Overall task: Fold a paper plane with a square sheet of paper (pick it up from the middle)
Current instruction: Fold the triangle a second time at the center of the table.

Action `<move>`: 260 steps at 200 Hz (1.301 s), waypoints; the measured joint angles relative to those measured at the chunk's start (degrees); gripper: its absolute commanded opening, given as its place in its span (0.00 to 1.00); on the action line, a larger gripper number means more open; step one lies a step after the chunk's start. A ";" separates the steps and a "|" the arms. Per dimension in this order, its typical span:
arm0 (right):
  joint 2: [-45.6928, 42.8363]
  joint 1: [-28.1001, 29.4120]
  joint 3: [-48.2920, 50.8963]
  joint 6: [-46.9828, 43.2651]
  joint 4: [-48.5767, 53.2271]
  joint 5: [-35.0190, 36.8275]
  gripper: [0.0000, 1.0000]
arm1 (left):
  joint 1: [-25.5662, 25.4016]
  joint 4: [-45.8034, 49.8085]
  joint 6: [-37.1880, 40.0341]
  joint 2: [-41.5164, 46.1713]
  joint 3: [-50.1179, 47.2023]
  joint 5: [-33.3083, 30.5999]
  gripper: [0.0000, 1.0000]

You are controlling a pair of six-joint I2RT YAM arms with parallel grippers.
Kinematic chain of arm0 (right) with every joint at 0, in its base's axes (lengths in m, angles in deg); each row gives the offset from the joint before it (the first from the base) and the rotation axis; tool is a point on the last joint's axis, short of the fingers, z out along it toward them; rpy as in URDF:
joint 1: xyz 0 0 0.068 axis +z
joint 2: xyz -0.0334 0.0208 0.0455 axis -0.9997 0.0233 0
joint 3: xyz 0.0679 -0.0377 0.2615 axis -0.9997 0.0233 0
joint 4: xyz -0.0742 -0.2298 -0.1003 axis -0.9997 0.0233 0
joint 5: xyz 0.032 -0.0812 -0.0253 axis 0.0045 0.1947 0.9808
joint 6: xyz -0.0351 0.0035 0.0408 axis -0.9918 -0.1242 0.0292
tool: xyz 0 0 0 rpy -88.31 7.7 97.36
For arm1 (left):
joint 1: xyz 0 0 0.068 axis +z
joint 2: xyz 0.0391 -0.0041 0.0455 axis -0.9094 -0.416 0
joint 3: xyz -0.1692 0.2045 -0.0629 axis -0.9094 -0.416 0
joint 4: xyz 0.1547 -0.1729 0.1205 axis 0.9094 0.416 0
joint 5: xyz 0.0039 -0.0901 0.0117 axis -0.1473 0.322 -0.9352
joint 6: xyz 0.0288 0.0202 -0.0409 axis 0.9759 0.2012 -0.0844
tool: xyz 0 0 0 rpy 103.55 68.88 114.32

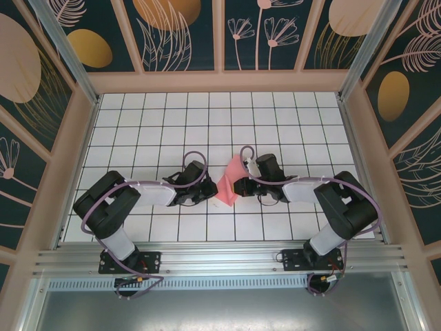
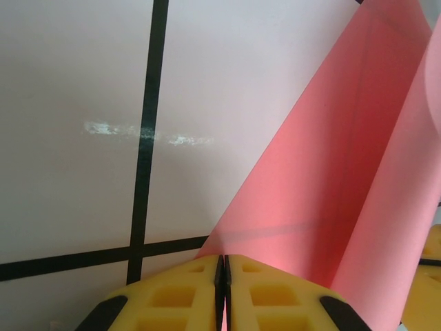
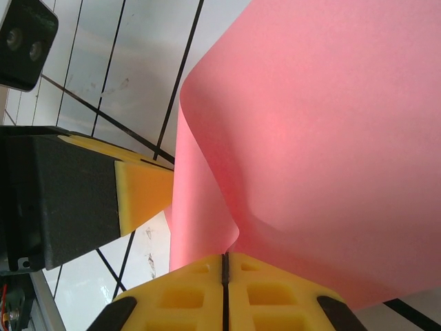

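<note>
**A:** Where is the paper?

**B:** The paper [image 1: 229,183] is near the middle of the table [image 1: 207,117], between the two grippers. It is bowed and standing up off the tiles, not lying flat.

**A:** Which way does it run?

**B:** From above it reads as a narrow pink strip. Its long axis goes near to far, and the far end leans a little to the right. The far end looks the wider one.

**A:** And the left gripper?

**B:** The left gripper [image 2: 222,262] is clenched, with its yellow pads pressed flat against each other. In its wrist view the paper's lower edge runs straight into the fingertips. From there the paper climbs toward the upper right. It reads as a pinch on that edge.

**A:** The right one?

**B:** The right gripper [image 3: 224,258] is clamped too, pads together, and the paper comes out of the seam at the tips. Just above them the sheet curls back on itself in a soft rounded bend, not a sharp fold.

**A:** How do the two sit against each other?

**B:** They are close and face each other across the paper. From above, the left one is at the paper's left side and the right one at its right. In the right wrist view, the left gripper's yellow pad touches the paper's left edge.

**A:** Any creases?

**B:** In the left wrist view a faint dark line crosses the sheet just above the pads. I can't tell whether it is a crease or a shadow. The rest of the surface looks smooth.
</note>
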 measured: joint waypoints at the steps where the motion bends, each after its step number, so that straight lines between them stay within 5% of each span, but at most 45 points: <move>1: 0.00 0.00 0.00 0.00 0.00 0.00 0.09 | 0.00 -0.02 0.00 0.00 0.00 -0.02 0.14; 260: -2.05 -1.01 4.11 2.32 -4.13 2.58 0.10 | -0.20 0.59 0.44 -0.02 0.31 -0.46 0.15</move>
